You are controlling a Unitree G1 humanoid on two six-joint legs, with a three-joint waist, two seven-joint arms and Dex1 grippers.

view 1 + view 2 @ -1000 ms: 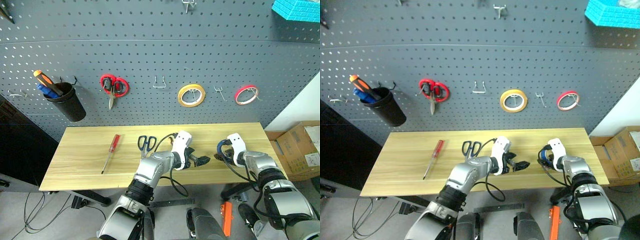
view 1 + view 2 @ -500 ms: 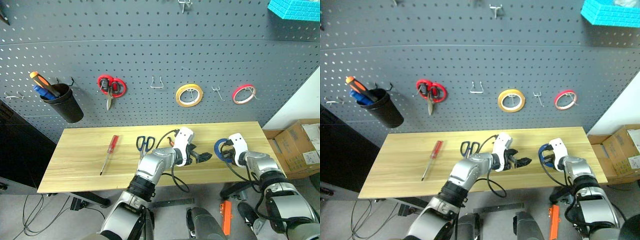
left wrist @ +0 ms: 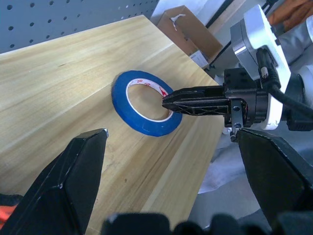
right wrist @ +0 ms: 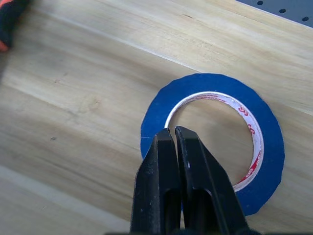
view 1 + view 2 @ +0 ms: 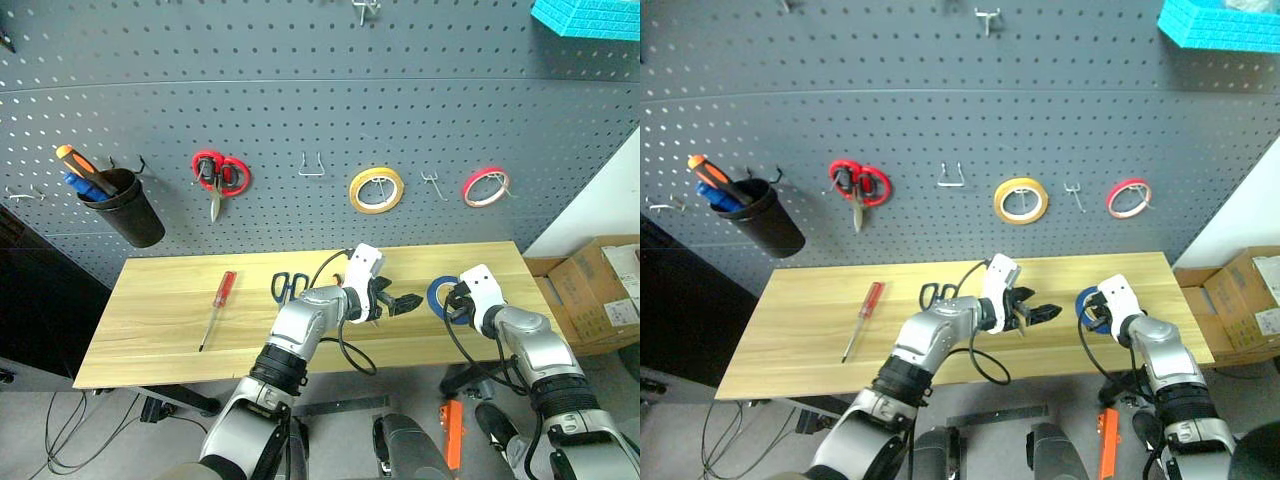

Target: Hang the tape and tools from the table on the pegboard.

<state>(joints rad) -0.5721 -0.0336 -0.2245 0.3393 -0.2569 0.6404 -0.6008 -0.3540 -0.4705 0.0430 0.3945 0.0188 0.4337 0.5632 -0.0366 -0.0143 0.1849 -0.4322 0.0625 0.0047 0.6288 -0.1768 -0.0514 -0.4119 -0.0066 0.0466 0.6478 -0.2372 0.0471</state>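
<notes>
The blue tape (image 5: 440,297) is not yet hung: it sits toward the right end of the surface (image 5: 160,320), its ring unheld just below the right gripper (image 4: 174,139), whose jaws are closed on nothing. The roll lies flat on the wood. At about nine o'clock from it the left gripper (image 5: 398,303) hovers with jaws spread wide and empty. Further out at nine o'clock lie the dark-handled scissors (image 5: 288,287), partly hidden by the left arm, then the red-handled tool (image 5: 219,306), both unhung. Orange-and-black pliers handles (image 4: 9,17) lie near the tape. At twelve o'clock, the pegboard (image 5: 300,90) offers a free hook (image 5: 432,184) between the yellow roll (image 5: 376,189) and red-pink roll (image 5: 485,186). Nearly everything remains, by my judgement.
</notes>
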